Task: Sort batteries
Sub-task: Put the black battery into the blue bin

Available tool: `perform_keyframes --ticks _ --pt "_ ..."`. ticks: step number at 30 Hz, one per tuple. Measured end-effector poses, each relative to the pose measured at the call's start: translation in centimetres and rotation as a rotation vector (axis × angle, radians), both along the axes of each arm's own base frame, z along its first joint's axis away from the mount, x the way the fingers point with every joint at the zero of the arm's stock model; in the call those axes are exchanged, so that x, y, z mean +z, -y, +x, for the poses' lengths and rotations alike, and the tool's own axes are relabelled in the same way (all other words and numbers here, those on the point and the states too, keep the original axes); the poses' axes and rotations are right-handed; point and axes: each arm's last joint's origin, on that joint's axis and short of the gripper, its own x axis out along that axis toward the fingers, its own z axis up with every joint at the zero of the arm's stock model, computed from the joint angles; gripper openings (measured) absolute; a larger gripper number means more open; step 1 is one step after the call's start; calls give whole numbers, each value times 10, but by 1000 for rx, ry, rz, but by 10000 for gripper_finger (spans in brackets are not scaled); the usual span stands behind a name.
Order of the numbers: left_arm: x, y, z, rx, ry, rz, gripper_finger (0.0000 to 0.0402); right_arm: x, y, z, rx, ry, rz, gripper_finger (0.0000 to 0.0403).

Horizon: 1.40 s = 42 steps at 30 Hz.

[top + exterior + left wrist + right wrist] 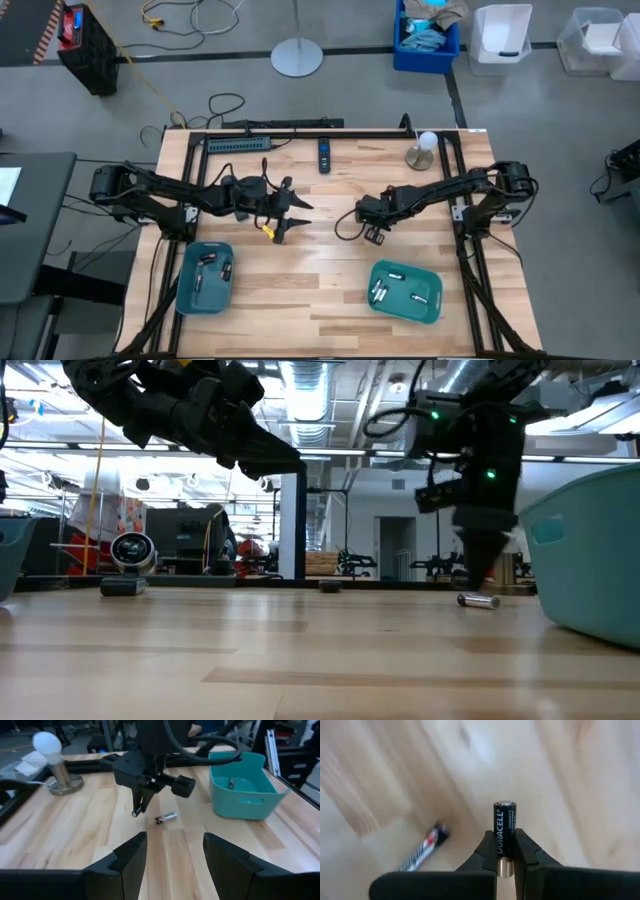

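Right gripper (pixel 505 851): clamped on a black Duracell battery (pixel 504 834), held upright, silver cap poking out past the fingertips (pixel 487 851), table just beyond.
Just off the right jaws: one loose battery (pixel 422 849) flat on the wood, red-and-white label, untouched, apart from the held one. Same loose battery in the left wrist view (pixel 165 817), lying just beside the tip of the right gripper (pixel 136 811); also on the boards in the low view (pixel 478 600).
Left gripper (pixel 170 852): partly open, nothing between the fingers (pixel 131 854), hanging above bare table, facing the right arm and the loose battery ahead of it.
Farther out, left side: teal tray (pixel 186 296) near the left arm, a handful of batteries (pixel 208 260) already in it.
Farther out, right side: second teal tray (pixel 432 310) nearer the table's front edge than the right jaws, several batteries (pixel 380 291) inside.
Far edge, well away from both jaws: black remote (pixel 324 154) and lamp with white bulb (pixel 424 148), not part of the sort.
Progress, as a judgement: nearly done! Most batteries binned across the two trays, one in the grip, one left on the wood.
Remaining: held battery into a tray, then the last one off the table.
Which tray for the held one: cannot tell.
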Motion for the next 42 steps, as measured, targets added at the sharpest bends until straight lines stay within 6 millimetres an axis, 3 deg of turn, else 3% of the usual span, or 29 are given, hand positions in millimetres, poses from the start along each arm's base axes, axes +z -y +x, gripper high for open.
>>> perform_keyframes --ticks 6,13,18,25,34,42 --pt "6 -2 -1 73 31 9 189 23 14 26 57 169 -82 25" --pt "34 -4 -24 195 76 40 189 38 21 56 145 470 -156 26" --pt "48 -2 -51 263 15 71 189 38 8 75 251 625 -191 26" --pt "68 9 -88 375 67 89 189 21 -16 115 315 762 -188 26" --pt "72 13 -146 458 222 -11 189 32 -49 195 471 916 -176 27" --pt "75 16 -176 426 248 -60 189 42 -74 263 597 1083 -114 27"
